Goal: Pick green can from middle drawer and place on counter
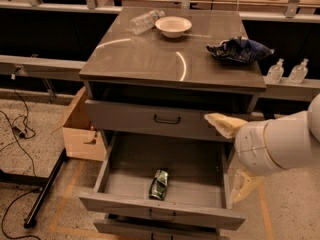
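While the green can (160, 184) lies in the open middle drawer (125, 185), the claw (221, 159) hangs below the tabletop's (150, 59) front right corner. Its fingers (225, 125) seem spread wide.

Dented green can (160, 184) lies on its side, ends pointing front to back, mid-width on the flat tray of the open grey middle drawer (120, 181), near the front wall. Glossy dark bench (150, 59) tops the cabinet above. Tool (222, 159) at the drawer's right edge, fingers spread, apart from the can.
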Controlling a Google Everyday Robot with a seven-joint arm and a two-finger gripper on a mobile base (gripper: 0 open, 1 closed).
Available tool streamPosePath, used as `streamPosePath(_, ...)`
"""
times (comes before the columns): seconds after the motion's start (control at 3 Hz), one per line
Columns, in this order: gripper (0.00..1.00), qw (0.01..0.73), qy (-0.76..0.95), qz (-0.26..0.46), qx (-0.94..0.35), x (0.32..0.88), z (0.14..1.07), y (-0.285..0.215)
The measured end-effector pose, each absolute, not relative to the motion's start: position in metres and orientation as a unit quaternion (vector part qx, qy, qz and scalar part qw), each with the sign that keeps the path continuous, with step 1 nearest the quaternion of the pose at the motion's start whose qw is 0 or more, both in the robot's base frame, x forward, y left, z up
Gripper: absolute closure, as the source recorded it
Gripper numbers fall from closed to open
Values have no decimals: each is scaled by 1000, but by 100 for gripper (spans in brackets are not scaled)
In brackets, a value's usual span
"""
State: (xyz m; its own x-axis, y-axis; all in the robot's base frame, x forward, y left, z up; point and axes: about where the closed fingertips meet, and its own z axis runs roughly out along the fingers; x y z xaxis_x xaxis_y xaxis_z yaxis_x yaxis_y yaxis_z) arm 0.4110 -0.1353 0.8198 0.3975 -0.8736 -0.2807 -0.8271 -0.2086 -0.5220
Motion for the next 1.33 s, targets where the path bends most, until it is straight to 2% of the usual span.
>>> streamPosePath(0.33, 0, 310, 547, -39, -777, 412, 821, -136)
streamPosePath(1.33, 0, 278, 399, -149, -861, 493, 752, -149)
